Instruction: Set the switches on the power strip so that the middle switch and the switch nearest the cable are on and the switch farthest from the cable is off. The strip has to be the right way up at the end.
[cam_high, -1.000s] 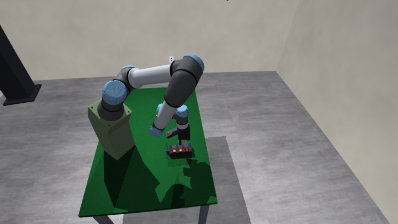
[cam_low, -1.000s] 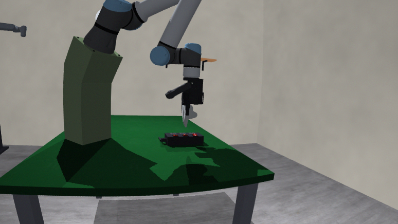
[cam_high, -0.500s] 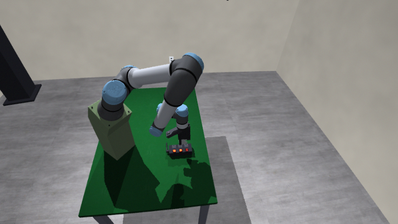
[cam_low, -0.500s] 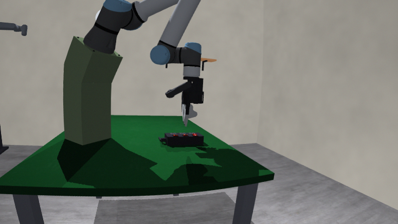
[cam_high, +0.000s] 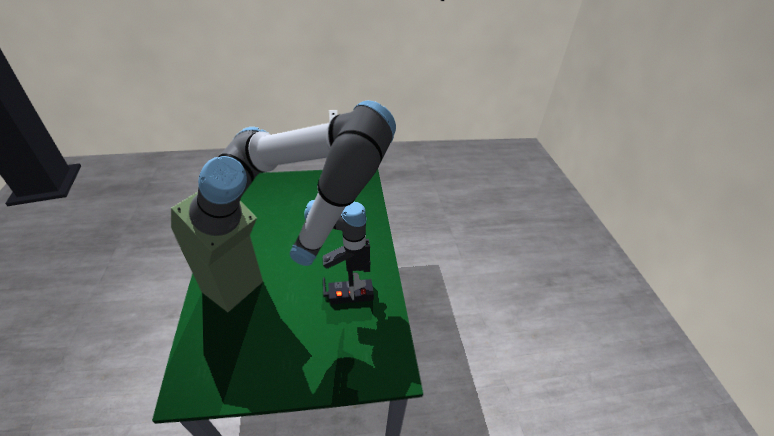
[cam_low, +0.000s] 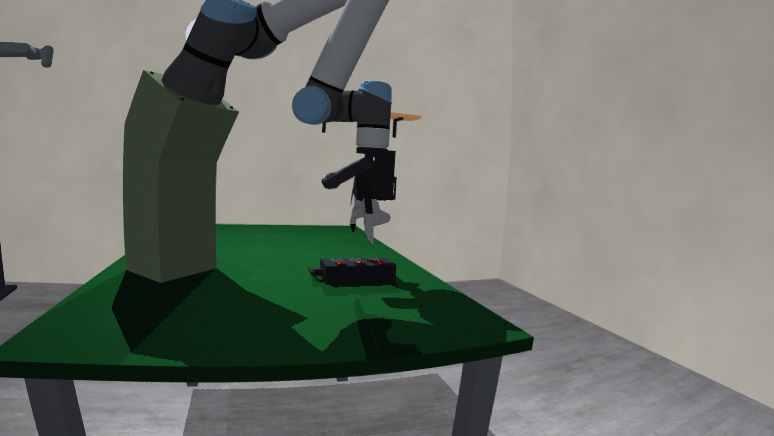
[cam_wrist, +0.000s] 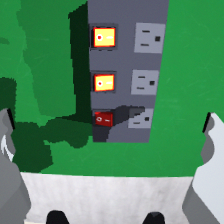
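Observation:
A dark grey power strip (cam_high: 347, 293) (cam_low: 357, 272) (cam_wrist: 125, 65) lies right way up on the green table (cam_high: 281, 194) (cam_low: 259, 246). In the wrist view its two farther switches (cam_wrist: 104, 38) (cam_wrist: 104, 83) glow bright orange. The nearest switch (cam_wrist: 103, 119), at the strip's visible end, is dark red and unlit. A short cable stub (cam_low: 315, 272) sticks out of the strip's left end in the exterior view. My gripper (cam_high: 353, 280) (cam_low: 361, 233) (cam_wrist: 109, 112) hangs a little above the strip, fingers wide open and empty.
The arm's olive pedestal (cam_high: 219, 259) (cam_low: 167, 189) stands on the table to the left of the strip. The table's right edge (cam_high: 403, 303) runs close beside the strip. Three sockets (cam_wrist: 148, 39) sit beside the switches.

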